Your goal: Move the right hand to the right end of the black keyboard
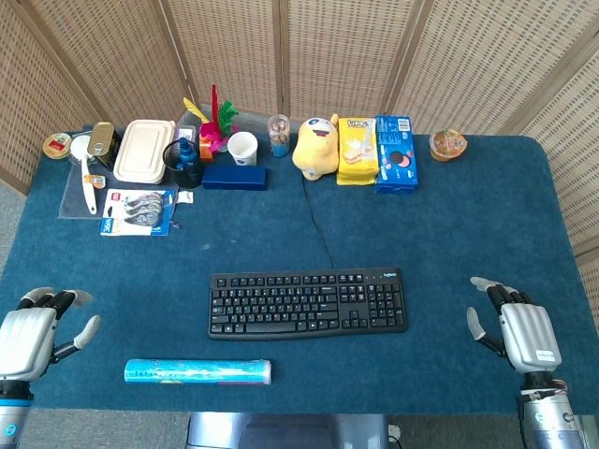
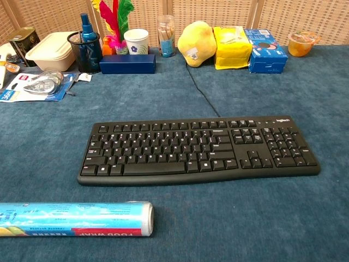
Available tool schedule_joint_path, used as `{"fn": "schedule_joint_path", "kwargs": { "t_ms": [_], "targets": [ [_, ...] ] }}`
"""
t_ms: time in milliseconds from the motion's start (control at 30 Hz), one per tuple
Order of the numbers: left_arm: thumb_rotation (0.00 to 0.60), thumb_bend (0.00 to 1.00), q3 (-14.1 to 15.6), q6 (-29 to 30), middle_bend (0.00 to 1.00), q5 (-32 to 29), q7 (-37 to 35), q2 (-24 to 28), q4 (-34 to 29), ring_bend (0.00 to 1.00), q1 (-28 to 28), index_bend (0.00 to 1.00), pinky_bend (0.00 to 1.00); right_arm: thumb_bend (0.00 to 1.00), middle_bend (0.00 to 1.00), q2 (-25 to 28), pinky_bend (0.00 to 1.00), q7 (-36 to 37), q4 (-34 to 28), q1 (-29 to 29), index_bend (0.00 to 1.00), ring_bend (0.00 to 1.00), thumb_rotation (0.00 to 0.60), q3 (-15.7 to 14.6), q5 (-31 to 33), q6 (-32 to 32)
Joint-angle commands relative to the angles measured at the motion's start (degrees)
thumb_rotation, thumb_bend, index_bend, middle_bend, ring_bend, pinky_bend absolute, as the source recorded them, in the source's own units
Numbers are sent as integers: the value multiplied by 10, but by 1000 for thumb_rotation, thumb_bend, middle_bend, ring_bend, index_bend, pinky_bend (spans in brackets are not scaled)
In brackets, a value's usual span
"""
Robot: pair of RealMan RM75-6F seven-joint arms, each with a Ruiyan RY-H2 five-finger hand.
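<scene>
"FOOD WRAP" roll [image 2: 76,218] lies before "logitech" black keyboard [image 2: 199,150].

A food-wrap roll [image 1: 197,371] lies near the table's [image 1: 468,215] front edge.

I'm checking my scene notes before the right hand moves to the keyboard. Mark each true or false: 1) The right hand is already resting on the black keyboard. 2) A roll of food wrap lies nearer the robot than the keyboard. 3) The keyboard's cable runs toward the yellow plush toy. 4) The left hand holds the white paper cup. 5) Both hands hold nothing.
1) False: the silver right hand hovers above the blue table cover, apart from the flat black keyboard.
2) True: the blue roll of food wrap.
3) True: the thin black cable heads toward the yellow plush toy.
4) False: the white paper cup stands at the far edge; the silver left hand is empty.
5) True.
</scene>
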Motion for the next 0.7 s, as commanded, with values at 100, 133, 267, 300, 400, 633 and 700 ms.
{"fn": "schedule_joint_path", "kwargs": {
  "t_ms": [100, 133, 267, 300, 400, 633, 700],
  "targets": [
    [0, 215, -1, -7, 428, -2, 4, -3, 3, 403, -4, 352, 213, 514, 309, -2, 291, -3, 0, 1, 208, 322, 0, 0, 5, -3],
    [0, 216, -1, -9, 428, -4, 4, -3, 3, 403, -4, 352, 214, 514, 309, -2, 291, -4, 1, 1, 208, 323, 0, 1, 6, -5],
    [0, 215, 0, -8, 428, -3, 6, -3, 2, 403, -3, 352, 213, 514, 311, -3, 291, 0, 2, 5, 208, 327, 0, 0, 5, -11],
    [0, 215, 0, -6, 429, -2, 6, -3, 2, 403, -2, 352, 213, 513, 313, -3, 293, 2, 2, 5, 208, 330, 0, 0, 4, -12],
    [0, 216, 0, -3, 428, 2, 5, -1, 3, 403, 0, 352, 214, 514, 334, 1, 315, 9, 2, 9, 208, 365, 0, 1, -4, -15],
    [0, 215, -5, -8, 428, 2, 11, 15, 2, 403, -6, 352, 213, 514, 436, 26, 446, 52, -7, 31, 216, 499, 0, 11, -39, -30],
    [0, 216, -8, -9, 429, 2, 12, 19, 0, 403, -9, 352, 213, 514, 521, 36, 512, 73, -10, 44, 220, 589, 0, 15, -44, -47]
  ]
}}
